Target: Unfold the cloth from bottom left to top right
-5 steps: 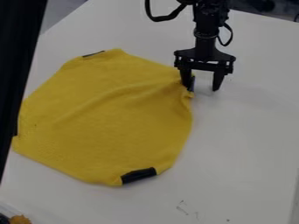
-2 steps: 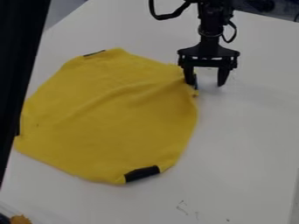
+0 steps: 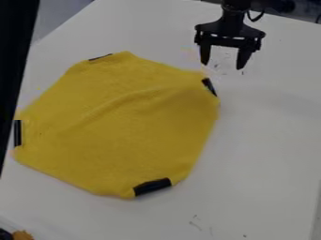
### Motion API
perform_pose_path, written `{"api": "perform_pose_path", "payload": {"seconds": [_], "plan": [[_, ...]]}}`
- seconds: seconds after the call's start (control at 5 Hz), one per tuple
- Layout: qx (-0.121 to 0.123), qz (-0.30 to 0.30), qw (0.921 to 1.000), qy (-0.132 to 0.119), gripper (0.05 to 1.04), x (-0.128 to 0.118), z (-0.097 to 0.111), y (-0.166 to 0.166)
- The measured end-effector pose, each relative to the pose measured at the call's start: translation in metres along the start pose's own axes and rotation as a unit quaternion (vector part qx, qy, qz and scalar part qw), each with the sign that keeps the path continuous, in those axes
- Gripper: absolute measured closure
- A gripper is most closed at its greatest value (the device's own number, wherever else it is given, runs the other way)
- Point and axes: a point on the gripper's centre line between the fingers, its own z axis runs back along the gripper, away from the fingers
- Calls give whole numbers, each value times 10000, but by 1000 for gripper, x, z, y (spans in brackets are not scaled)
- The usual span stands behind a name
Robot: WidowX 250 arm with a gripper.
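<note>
Yellow cloth [image 3: 116, 140] lies spread out on white table [image 3: 270, 154], left and center of view, roughly eight-sided outline. Soft crease slants across it, from left part up toward right edge. Black strips on the rim: one at top left [image 3: 100, 57], one at right [image 3: 210, 87], one at left edge [image 3: 18, 133], one at bottom [image 3: 152, 187]. Gripper [image 3: 222, 66] is at upper right, just beyond the cloth's upper right edge, fingers spread apart and pointing down, nothing between them. Dark post [image 3: 18, 51] runs down the left side. Small orange thing [image 3: 23, 235] at bottom left corner.
</note>
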Motion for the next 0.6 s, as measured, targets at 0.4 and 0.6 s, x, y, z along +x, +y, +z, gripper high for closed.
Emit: {"api": "perform_pose_path", "payload": {"seconds": [0.4, 0.6], "plan": [[-70, -750, 9971, 69, 83, 0, 26, 3], [-88, -951, 9952, 228, 83, -6, 27, 16]]}}
